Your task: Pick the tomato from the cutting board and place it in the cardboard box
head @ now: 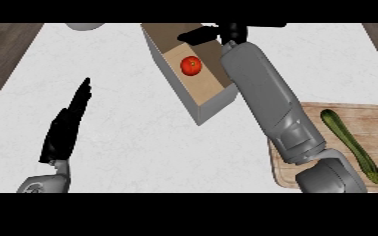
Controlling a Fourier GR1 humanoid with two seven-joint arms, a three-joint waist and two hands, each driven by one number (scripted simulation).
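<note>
- The tomato (191,65) is seen lying inside the open cardboard box (218,107), on its floor and towards the far half, touched by neither hand.
- The box is set at an angle near the middle of the counter's (111,80) far edge, one corner pointed towards the near edge.
- The right hand (203,34) is held over the far end of the box, above and beyond the tomato; its fingers are spread loosely, and nothing is pinched between them.
- The grey right forearm (266,95) is stretched from the counter's near right corner to the box, across the left edge of the cutting board (354,112).
- A long green cucumber (344,136) is left on the cutting board, which sits at the counter's right edge.
- The left hand (65,125) is rested near the counter's near left corner, fingers straight and pressed together, pointed towards the far edge.
- A pale round object (85,26) is partly shown at the far edge, left of the box.
</note>
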